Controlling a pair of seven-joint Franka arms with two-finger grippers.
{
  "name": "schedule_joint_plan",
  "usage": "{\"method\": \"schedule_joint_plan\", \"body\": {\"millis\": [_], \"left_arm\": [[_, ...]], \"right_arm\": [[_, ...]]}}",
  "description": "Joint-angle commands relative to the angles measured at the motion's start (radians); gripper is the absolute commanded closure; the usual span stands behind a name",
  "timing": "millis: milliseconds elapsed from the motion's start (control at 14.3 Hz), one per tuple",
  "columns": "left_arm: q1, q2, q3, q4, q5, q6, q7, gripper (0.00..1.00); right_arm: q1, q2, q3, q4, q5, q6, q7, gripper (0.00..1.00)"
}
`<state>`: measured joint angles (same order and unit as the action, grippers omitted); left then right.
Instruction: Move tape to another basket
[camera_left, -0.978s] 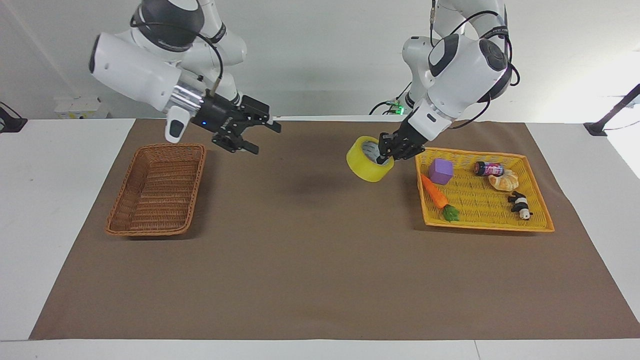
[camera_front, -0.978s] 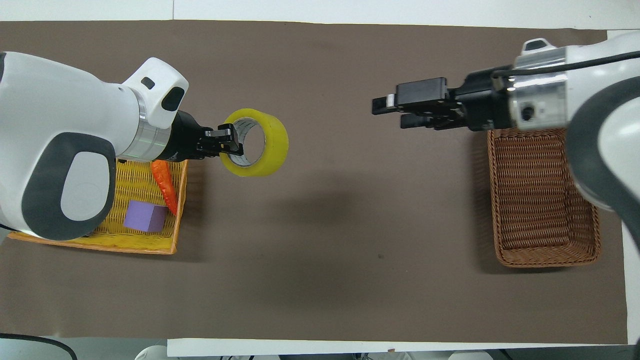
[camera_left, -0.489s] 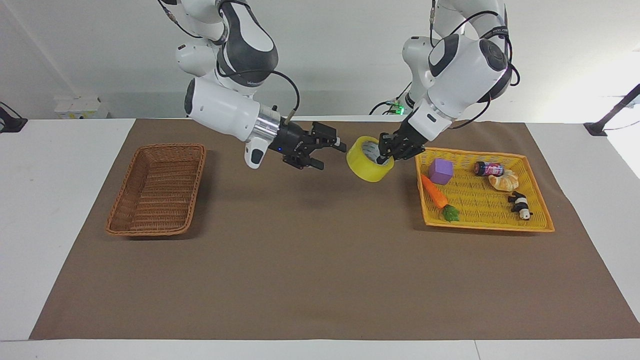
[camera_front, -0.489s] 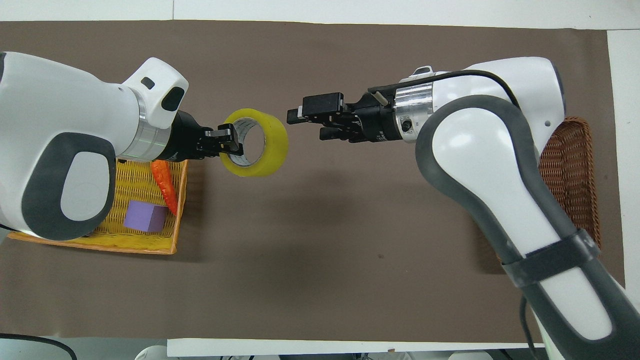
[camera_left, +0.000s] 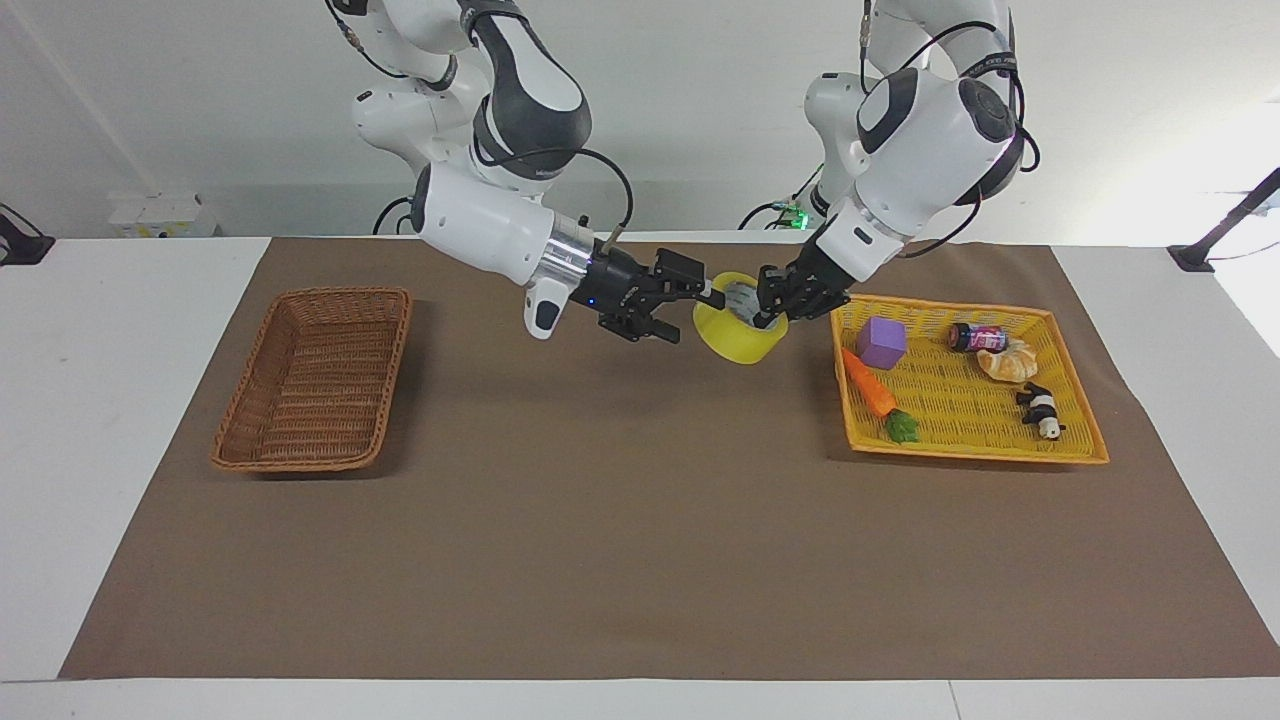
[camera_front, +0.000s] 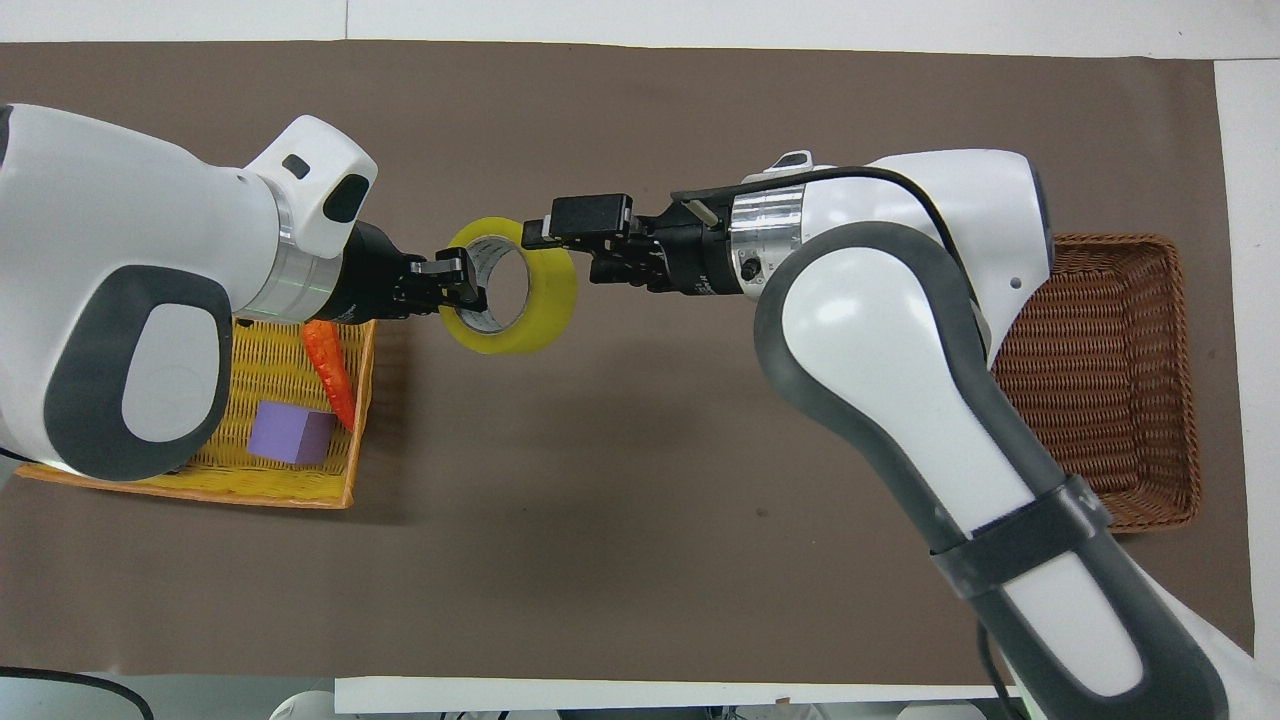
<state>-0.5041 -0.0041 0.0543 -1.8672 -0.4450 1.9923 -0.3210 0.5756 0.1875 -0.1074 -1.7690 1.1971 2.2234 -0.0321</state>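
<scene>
The yellow tape (camera_left: 737, 338) (camera_front: 553, 300) hangs in the air over the brown mat, beside the yellow tray. My left gripper (camera_left: 770, 305) (camera_front: 462, 286) is shut on the roll's wall, one finger inside the white core. My right gripper (camera_left: 690, 312) (camera_front: 565, 252) is open and has its fingers around the roll's other edge, on the side toward the brown basket. I cannot tell whether its fingers touch the tape. The dark brown wicker basket (camera_left: 310, 380) (camera_front: 1100, 390) stands empty at the right arm's end of the table.
The flat yellow tray (camera_left: 960, 400) (camera_front: 262, 368) at the left arm's end holds a purple cube (camera_left: 881, 342) (camera_front: 291, 433), a carrot (camera_left: 868, 385) (camera_front: 328, 365), a small can (camera_left: 975, 337), a croissant (camera_left: 1008, 360) and a panda toy (camera_left: 1040, 410).
My right arm has swung from beside the brown basket across the mat until its open gripper reached the tape. The left gripper and the tape have stayed still.
</scene>
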Motion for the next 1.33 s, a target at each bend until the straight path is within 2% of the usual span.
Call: {"method": "schedule_joint_plan", "body": {"millis": [0,140,280,489,559,629,699,909,978,1118,1258], "left_arm": [[0.004,-0.025,0.002,-0.021,-0.018,0.002,-0.001,0.98],[0.004,-0.025,0.002,-0.021,-0.018,0.0,-0.001,0.98],[0.004,-0.025,0.002,-0.021,-0.017,0.0,-0.001,0.98],[0.004,-0.033,0.002,-0.03,-0.017,0.003,0.0,0.98],[0.004,-0.033,0.002,-0.032,-0.017,0.002,0.0,0.98],[0.004,-0.033,0.002,-0.032,-0.017,0.002,0.0,0.98],[0.004,-0.033,0.002,-0.032,-0.017,0.002,0.0,0.98],[0.004,-0.033,0.002,-0.032,-0.017,0.002,-0.001,0.98],[0.004,-0.033,0.002,-0.027,-0.017,-0.006,0.002,0.88],[0.004,-0.027,0.004,-0.014,0.04,-0.01,0.005,0.01],[0.012,-0.053,0.009,0.011,0.126,-0.076,0.002,0.0]], "right_arm": [[0.02,-0.002,-0.005,-0.007,0.019,0.016,0.0,0.0],[0.02,-0.003,-0.006,-0.009,0.016,0.009,-0.005,0.0],[0.02,-0.003,-0.005,-0.012,0.01,0.009,-0.012,0.12],[0.021,-0.013,-0.005,-0.038,0.009,0.005,-0.025,0.55],[0.021,-0.016,-0.005,-0.044,0.009,0.004,-0.032,0.77],[0.021,-0.017,-0.005,-0.046,0.009,0.004,-0.034,0.93],[0.021,-0.017,-0.005,-0.046,0.009,0.004,-0.035,1.0],[0.018,-0.016,-0.005,-0.044,0.009,-0.001,-0.051,1.0],[0.018,-0.016,-0.005,-0.046,0.009,-0.001,-0.051,1.0],[0.018,-0.017,-0.005,-0.044,0.009,-0.002,-0.051,1.0],[0.018,-0.017,-0.005,-0.044,0.009,-0.004,-0.051,1.0]]}}
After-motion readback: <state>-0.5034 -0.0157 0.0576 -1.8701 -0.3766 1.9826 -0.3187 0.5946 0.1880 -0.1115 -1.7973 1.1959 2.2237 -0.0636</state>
